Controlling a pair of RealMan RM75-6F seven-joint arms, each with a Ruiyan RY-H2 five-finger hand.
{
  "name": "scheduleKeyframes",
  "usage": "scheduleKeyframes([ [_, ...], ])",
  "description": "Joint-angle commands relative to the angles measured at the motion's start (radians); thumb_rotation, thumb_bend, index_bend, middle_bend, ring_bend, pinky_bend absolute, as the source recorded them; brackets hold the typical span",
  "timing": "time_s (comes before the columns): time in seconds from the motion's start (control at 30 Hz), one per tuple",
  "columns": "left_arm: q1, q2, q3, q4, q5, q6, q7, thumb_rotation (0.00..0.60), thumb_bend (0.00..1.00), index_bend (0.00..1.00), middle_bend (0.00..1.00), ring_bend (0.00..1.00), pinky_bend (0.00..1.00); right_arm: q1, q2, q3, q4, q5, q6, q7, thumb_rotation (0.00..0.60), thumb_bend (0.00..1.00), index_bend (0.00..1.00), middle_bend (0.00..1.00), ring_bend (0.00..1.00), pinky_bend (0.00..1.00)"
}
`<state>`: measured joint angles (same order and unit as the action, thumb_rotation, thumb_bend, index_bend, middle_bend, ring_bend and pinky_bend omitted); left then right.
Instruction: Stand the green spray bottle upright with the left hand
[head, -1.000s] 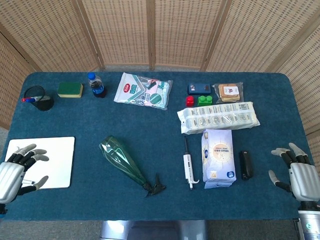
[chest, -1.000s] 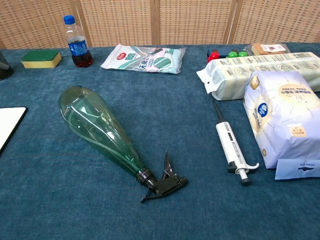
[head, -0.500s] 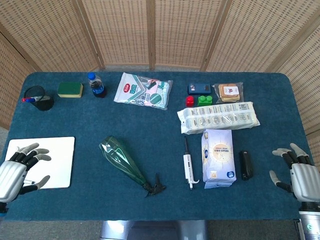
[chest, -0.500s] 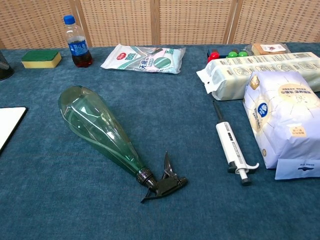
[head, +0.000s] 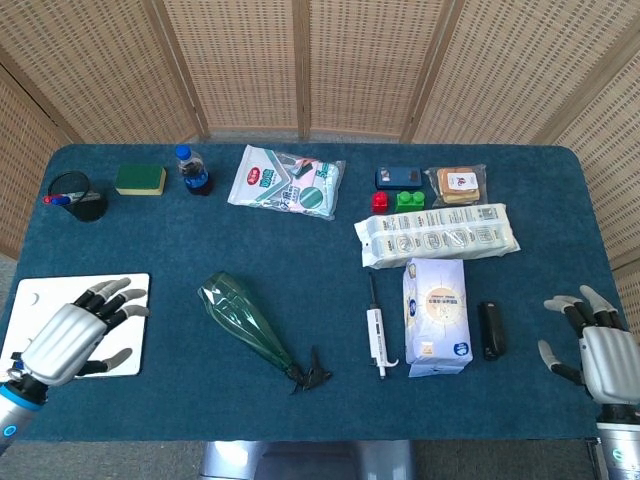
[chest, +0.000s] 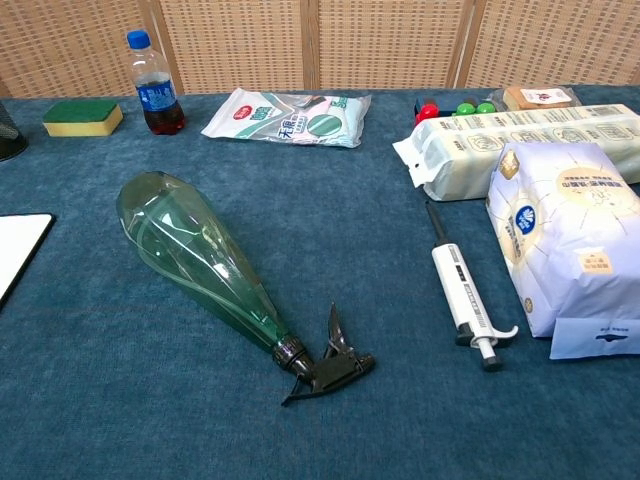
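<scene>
The green spray bottle lies on its side on the blue table, its wide base toward the back left and its black trigger head toward the front right. My left hand hovers over the white board at the front left, fingers spread, holding nothing, a good way left of the bottle. My right hand stays at the front right edge, fingers apart and empty. Neither hand shows in the chest view.
A white board lies under the left hand. A white pipette, a pale bag and a black object lie right of the bottle. Along the back are a pen cup, sponge, cola bottle and packets.
My left hand has moved right and forward over the white board, toward the spray bottle. The bottle and the right hand have not moved.
</scene>
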<state>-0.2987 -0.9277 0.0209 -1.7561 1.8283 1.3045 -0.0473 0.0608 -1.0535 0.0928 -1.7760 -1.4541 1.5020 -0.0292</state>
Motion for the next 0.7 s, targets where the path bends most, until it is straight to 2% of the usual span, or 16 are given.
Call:
scheduleKeyframes([
  [0.03, -0.068, 0.002, -0.012, -0.03, 0.024, -0.091, 0.077, 0.6, 0.3, 0.24, 0.1, 0.03, 0.09, -0.006, 0.002, -0.001, -0.003, -0.003, 0.009, -0.002, 0.6, 0.38, 0.3, 0.29, 0.1, 0.16],
  [0.1, -0.108, -0.015, -0.02, -0.046, 0.036, -0.143, 0.121, 0.6, 0.3, 0.22, 0.05, 0.0, 0.04, -0.011, 0.004, -0.001, -0.005, -0.004, 0.018, -0.002, 0.6, 0.38, 0.3, 0.29, 0.1, 0.16],
  [0.2, -0.159, -0.04, -0.032, -0.066, 0.04, -0.212, 0.168, 0.6, 0.3, 0.21, 0.03, 0.0, 0.02, -0.019, 0.008, -0.002, -0.007, -0.006, 0.03, 0.001, 0.6, 0.38, 0.3, 0.29, 0.1, 0.16],
  [0.37, -0.234, -0.095, -0.055, -0.085, 0.034, -0.3, 0.229, 0.6, 0.3, 0.21, 0.02, 0.0, 0.0, -0.035, 0.014, -0.002, -0.004, -0.006, 0.051, 0.01, 0.6, 0.38, 0.3, 0.29, 0.1, 0.16],
  [0.7, -0.348, -0.202, -0.065, -0.077, 0.01, -0.447, 0.317, 0.6, 0.3, 0.21, 0.01, 0.0, 0.0, -0.058, 0.025, -0.003, 0.003, -0.004, 0.077, 0.03, 0.6, 0.38, 0.3, 0.29, 0.1, 0.16],
])
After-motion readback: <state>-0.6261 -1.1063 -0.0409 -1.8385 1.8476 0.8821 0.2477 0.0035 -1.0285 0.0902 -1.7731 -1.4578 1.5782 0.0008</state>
